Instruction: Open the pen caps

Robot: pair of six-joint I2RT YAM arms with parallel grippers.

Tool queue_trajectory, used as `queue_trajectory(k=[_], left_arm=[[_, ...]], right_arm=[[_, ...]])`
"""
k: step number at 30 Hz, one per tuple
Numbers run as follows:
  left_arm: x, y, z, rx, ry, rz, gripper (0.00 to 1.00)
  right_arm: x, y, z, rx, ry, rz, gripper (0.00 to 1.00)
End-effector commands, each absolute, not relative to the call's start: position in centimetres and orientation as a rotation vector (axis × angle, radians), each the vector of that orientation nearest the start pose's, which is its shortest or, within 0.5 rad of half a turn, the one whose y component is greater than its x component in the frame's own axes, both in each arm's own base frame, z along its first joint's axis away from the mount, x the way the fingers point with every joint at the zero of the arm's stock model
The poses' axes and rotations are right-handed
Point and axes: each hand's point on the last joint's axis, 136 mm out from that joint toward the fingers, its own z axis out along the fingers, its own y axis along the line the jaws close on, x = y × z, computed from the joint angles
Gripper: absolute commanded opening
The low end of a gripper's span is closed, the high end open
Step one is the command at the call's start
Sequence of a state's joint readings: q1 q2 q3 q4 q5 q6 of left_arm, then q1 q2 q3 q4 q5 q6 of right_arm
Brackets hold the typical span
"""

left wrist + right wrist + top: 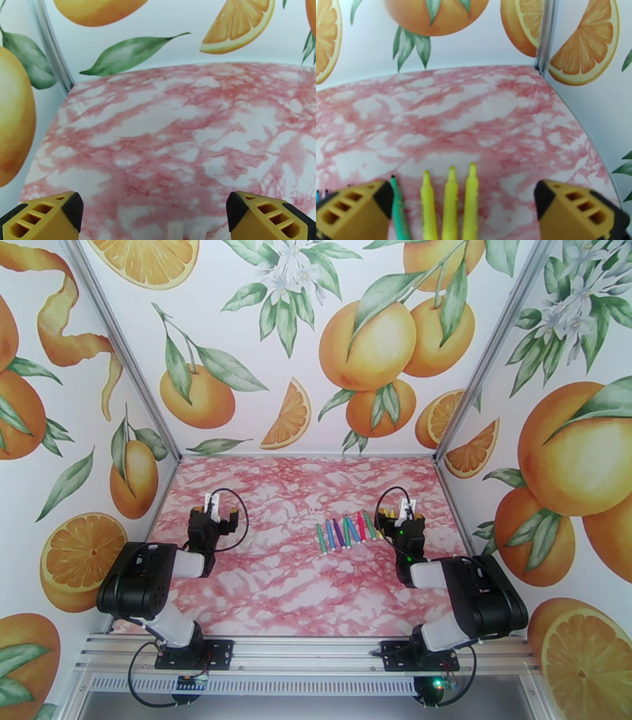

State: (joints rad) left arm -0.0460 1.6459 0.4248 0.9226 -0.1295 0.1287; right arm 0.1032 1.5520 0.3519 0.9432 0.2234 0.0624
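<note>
Mostly bare: pink marbled tabletop (261, 587), walls at left, far and right edges. Big free room on left half, along far edge and near edge.

One row of thin short plastic markers (347, 532) right of middle, nearer right edge.
- Top view: row too small to count.
- Right wrist view: three yellow markers (450, 205), one green marker (398, 205).

Pen caps (450, 177) same colours as pens, joins too faint to see.

Two grippers:
- Left black-and-yellow gripper (154, 205) spread wide, holding nothing, over left side.
- Right black-and-yellow gripper (464, 197) spread wide, holding nothing, three yellow markers seen between fingers.

Yellow pens (450, 205) cut off at bottom edge; pen caps (345, 534) too small to tell apart.
</note>
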Motion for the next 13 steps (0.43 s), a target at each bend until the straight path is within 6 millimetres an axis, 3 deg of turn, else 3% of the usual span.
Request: queue_trajectory(k=[1,13], left_arm=[[41.57,0.29,10.43,0.059,1.830,0.155,1.00],[41.57,0.31,10.46,0.058,1.829,0.155,1.00]], right_arm=[[40.08,0.53,11.53,0.113,1.804,-0.062,1.00],[40.09,0.62,11.53,0.106,1.804,-0.064,1.00]])
